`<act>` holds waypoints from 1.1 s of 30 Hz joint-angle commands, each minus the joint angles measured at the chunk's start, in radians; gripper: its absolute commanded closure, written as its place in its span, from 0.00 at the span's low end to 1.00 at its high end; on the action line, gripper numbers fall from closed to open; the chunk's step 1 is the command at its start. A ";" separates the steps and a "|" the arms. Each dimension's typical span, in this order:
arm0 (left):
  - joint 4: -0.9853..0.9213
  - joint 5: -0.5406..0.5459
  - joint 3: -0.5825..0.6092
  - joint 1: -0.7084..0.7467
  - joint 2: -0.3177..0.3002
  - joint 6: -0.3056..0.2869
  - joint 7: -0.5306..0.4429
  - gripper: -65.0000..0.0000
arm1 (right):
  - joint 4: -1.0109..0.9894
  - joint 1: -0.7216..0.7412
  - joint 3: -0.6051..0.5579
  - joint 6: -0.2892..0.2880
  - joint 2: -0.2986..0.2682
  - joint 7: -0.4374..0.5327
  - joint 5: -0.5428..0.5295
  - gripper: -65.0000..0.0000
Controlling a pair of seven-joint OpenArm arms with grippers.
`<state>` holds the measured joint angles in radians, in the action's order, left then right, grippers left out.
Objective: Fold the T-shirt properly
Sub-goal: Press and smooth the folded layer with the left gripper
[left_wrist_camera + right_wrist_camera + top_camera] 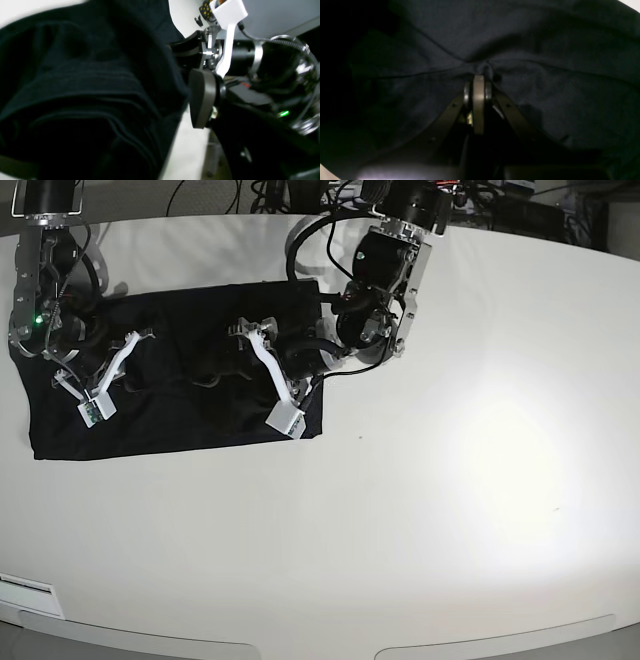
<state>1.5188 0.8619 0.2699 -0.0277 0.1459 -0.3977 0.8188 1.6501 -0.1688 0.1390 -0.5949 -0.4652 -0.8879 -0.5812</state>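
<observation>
Though blurred — T-shirt (545,75) round right tool (479,82)

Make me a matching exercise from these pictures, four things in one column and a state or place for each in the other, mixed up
Things:
1. soft black T-shirt
2. left gripper
3. right gripper
4. white table

States or places:
A. pinched shut on dark cloth
B. jaws open over the cloth
C. lying in a folded rectangle
D. under the cloth and both arms

Pairs: 1-C, 2-B, 3-A, 4-D
</observation>
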 commanded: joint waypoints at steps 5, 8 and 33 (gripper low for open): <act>0.037 -0.175 0.008 -0.017 0.011 -0.041 -0.102 0.42 | 0.010 0.000 0.002 -0.006 -0.012 -0.054 0.004 1.00; 0.036 -0.113 0.013 -0.019 0.011 0.017 -0.142 0.42 | 0.010 0.000 0.002 -0.006 -0.011 -0.060 0.002 1.00; 0.053 0.018 0.076 -0.022 0.011 -0.300 0.004 0.42 | 0.010 0.000 0.002 -0.005 -0.014 -0.075 -0.048 1.00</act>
<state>1.5578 0.8463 0.3489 -0.0334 0.1528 -0.6922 0.8494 1.6539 -0.1688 0.1390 -0.5949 -0.4671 -0.9291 -0.6373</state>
